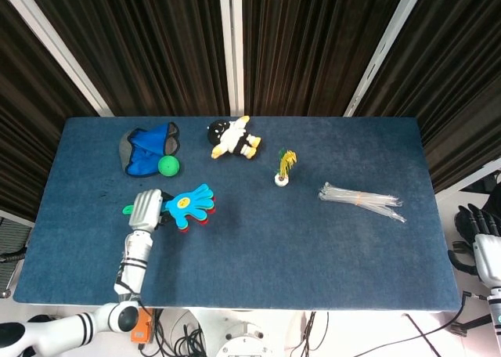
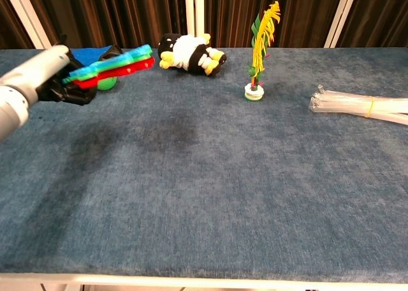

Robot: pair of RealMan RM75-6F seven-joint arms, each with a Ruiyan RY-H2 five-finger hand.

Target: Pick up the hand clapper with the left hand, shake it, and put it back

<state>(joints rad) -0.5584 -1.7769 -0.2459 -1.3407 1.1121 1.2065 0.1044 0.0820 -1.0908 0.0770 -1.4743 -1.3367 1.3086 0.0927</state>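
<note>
The hand clapper (image 1: 190, 205) is a stack of blue, green and red plastic palms on a green handle. My left hand (image 1: 146, 210) grips that handle and holds the clapper above the table's left side. In the chest view the clapper (image 2: 115, 66) shows edge-on, nearly level, with my left hand (image 2: 56, 80) wrapped round its handle at the left edge. My right hand (image 1: 479, 228) hangs off the table's right edge, its fingers open, holding nothing that I can see.
A blue cloth (image 1: 149, 148) and a green ball (image 1: 168, 165) lie at the back left. A black, white and yellow plush toy (image 1: 232, 138) lies at the back centre. A feathered shuttlecock (image 1: 285, 167) stands right of it. A bundle of clear straws (image 1: 361, 200) lies at the right.
</note>
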